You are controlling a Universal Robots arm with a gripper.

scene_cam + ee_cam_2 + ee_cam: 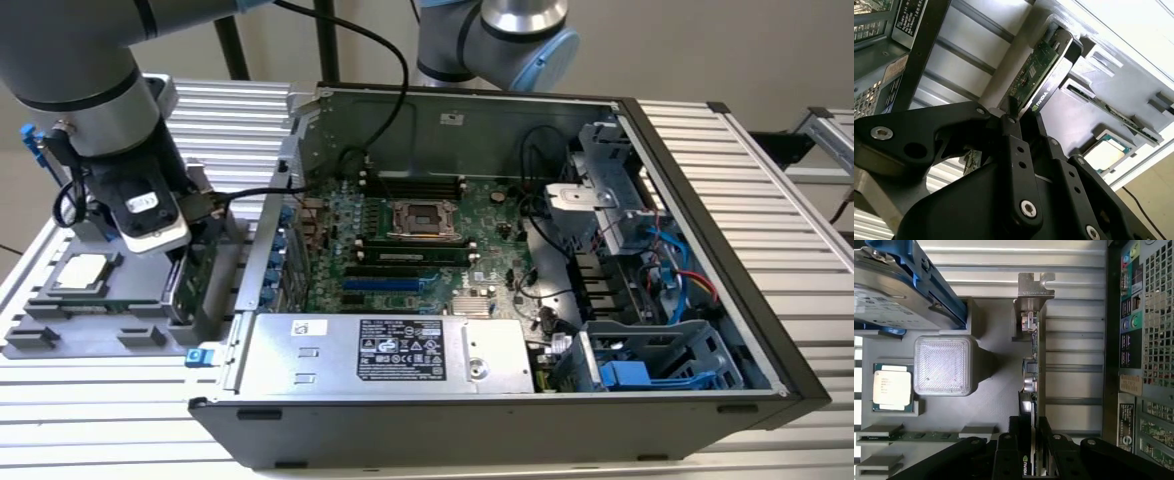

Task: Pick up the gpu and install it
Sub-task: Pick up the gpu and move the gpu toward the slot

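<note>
End effector [1028, 424] looks clamped on the gpu [1033, 347]. It's standing on edge in the gray holder [996, 395].

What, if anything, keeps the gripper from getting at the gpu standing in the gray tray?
Nothing, it seems, so probably yes: the gripper sits right at the gpu's free edge, the card stands on edge in the gray tray, and nothing lies between them.

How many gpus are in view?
1. The gpu stands on edge in the tray beside the case, at the gripper. Others may be hidden inside the case.
</note>
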